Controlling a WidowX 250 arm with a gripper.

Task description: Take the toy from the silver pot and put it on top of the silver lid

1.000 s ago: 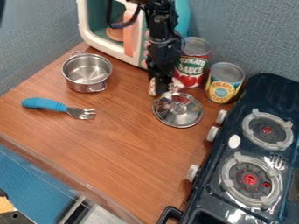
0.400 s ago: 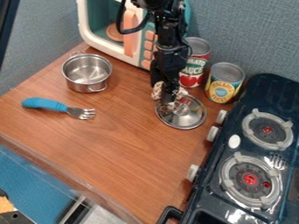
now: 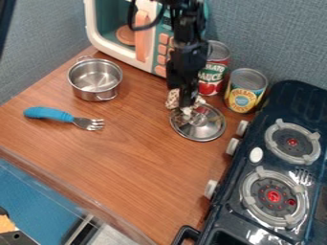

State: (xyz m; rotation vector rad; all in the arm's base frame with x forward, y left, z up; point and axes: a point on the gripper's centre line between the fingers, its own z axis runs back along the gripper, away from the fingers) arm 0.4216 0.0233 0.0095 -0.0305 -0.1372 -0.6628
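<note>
The black gripper (image 3: 186, 106) hangs down over the back edge of the silver lid, and how its fingers stand cannot be made out. A whitish, brown-speckled toy (image 3: 172, 99) shows on both sides of the gripper, partly hidden behind it, at the lid's upper-left edge. The silver lid (image 3: 203, 128) lies on the counter with its knob up, in front of the cans. At the upper left stands the silver pot (image 3: 94, 79), with nothing inside it.
A red tomato can (image 3: 212, 72) and a yellow can (image 3: 245, 91) stand right behind the lid. The toy microwave (image 3: 121, 36) is at the back, the dark stove (image 3: 236, 189) on the right. A blue-handled fork (image 3: 54, 114) lies at left.
The gripper has shifted a little to the right. The lid has slid slightly right, and more of the toy shows left of the gripper.
</note>
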